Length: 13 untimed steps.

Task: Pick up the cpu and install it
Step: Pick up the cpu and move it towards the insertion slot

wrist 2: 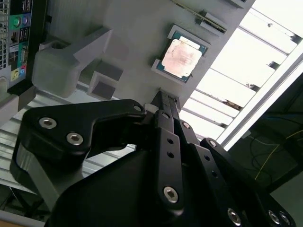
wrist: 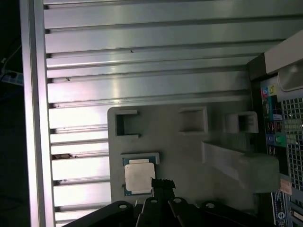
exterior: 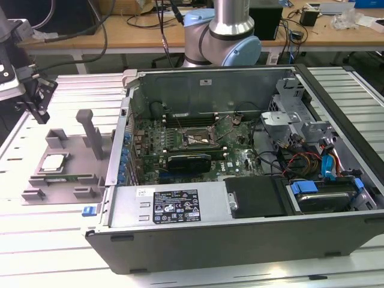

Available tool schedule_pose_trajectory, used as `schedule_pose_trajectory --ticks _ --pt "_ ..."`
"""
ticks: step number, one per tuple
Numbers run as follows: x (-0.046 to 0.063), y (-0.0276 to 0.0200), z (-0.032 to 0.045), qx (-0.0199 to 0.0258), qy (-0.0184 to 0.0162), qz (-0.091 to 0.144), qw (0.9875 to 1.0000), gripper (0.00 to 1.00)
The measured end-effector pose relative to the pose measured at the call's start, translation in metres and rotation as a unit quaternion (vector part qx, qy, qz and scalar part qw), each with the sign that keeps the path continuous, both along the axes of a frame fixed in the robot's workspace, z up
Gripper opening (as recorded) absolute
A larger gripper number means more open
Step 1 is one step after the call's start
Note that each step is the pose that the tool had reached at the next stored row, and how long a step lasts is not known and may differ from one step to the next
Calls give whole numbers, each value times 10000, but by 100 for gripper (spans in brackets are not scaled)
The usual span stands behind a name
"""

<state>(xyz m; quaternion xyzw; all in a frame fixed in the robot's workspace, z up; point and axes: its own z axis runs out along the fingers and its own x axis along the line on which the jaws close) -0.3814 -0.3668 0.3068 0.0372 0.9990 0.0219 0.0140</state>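
The cpu (exterior: 53, 162) is a small square chip with a silver top, lying flat in a recess of the grey plastic tray (exterior: 66, 183) at the exterior view's left, beside the open computer case (exterior: 198, 240). My gripper (exterior: 37, 99) hangs in the air above the table, just beyond the tray's far end. In both wrist views its black fingers meet at the tips with nothing between them, gripper (wrist: 162, 182) and gripper (wrist 2: 164, 98). The cpu (wrist: 138, 176) lies just off those tips, and the cpu (wrist 2: 182, 57) is apart from them. The motherboard's empty socket (exterior: 193, 139) sits inside the case.
The tray (wrist: 180, 142) carries upright posts (exterior: 91, 129) and small brackets. Inside the case are a black card (exterior: 189, 162), cables and a drive bay (exterior: 318, 195). The arm's base (exterior: 225, 36) stands behind the case. Slatted aluminium table (wrist: 142, 56) surrounds everything.
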Motion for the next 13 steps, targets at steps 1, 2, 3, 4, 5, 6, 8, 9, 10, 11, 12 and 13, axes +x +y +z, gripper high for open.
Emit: schedule_pose_trajectory --ticks 1,2,3,4,5,6,8,9,10,11,12,13 --pt "-7 0 -17 -1 0 0 10000 11" --pt "-17 0 -41 -2 0 0 10000 11" --pt "-38 -1 -88 -2 0 0 10000 11" --pt "-48 -1 -110 -3 0 0 10000 11" --pt "-62 -1 -136 -4 0 0 10000 11" --pt "-76 -1 -160 -6 0 0 10000 11" --pt "-102 -1 -206 -9 0 0 10000 11" --pt "-112 -1 -224 -11 0 0 10000 11" --pt "-133 -1 -262 -14 1 0 10000 11" --pt "-149 -1 -294 -17 0 0 10000 11" --pt "-164 -1 -326 -19 0 0 10000 11" --pt "-183 -3 -368 -21 1 0 10000 11"
